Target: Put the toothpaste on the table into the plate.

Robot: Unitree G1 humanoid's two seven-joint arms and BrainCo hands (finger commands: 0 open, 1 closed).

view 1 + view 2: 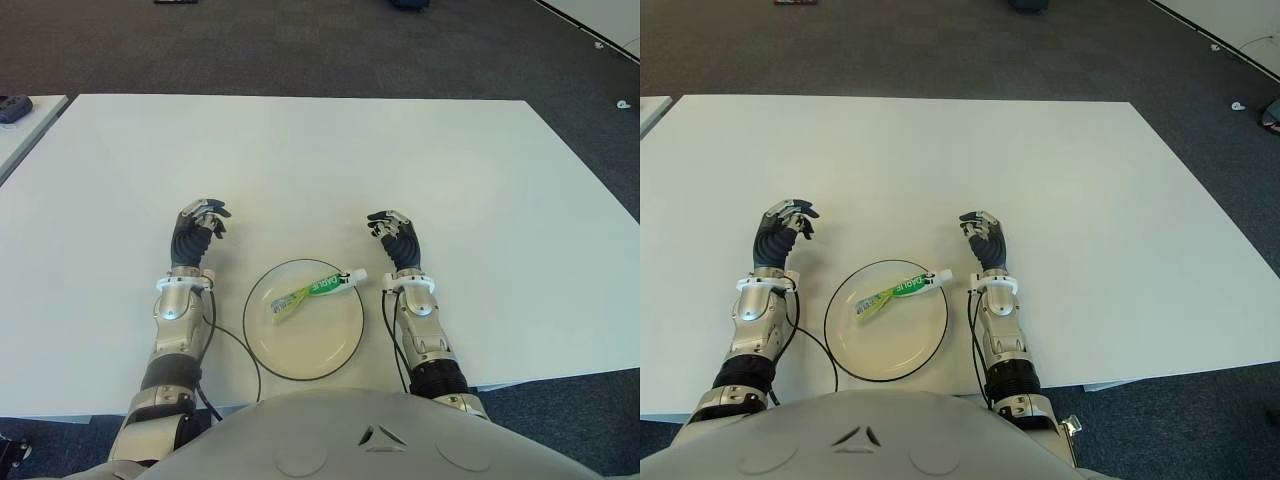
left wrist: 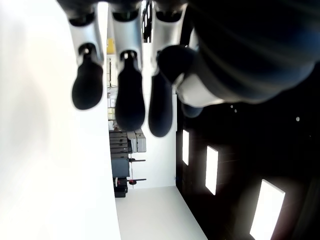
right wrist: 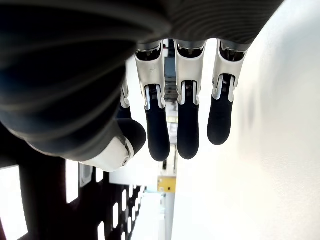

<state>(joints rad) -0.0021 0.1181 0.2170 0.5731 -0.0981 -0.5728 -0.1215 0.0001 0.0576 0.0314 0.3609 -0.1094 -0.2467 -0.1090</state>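
The green-and-white toothpaste tube [image 1: 312, 291] lies slantwise inside the round white plate with a dark rim [image 1: 283, 352], its white cap resting at the rim nearest the right hand [image 1: 397, 240], so by the look of things the task is done. That hand shows just beside the plate on the white desk [image 1: 320, 160], fingers [image 3: 158, 137] loosely curled, holding nothing. The left hand [image 1: 197, 231] shows on the plate's other side, likewise relaxed and empty.
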